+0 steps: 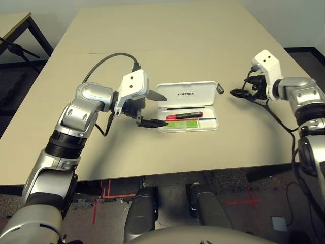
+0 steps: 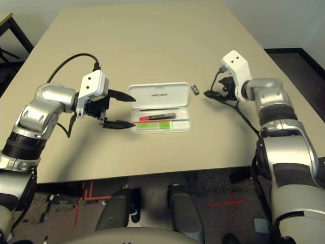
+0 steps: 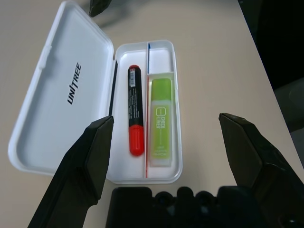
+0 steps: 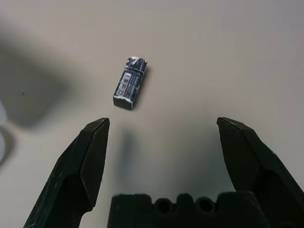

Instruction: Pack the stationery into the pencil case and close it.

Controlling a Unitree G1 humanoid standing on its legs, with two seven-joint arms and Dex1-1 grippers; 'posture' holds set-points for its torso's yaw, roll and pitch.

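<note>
Case (image 1: 188,107) lay open on surface (image 1: 167,46), lid flat on far side, long axis left-right. Marker (image 3: 135,115) and green bar (image 3: 161,122) lay inside, parallel to case length. Left gripper (image 1: 152,109) at case's left end, jaws apart. Right gripper (image 2: 209,94) low over surface, jaws apart, just right of small block (image 4: 129,82) lying loose beside lid's right end.

A large beige table (image 1: 167,35) stands on dark floor (image 1: 15,91), red tape marks (image 1: 241,202) beneath.
</note>
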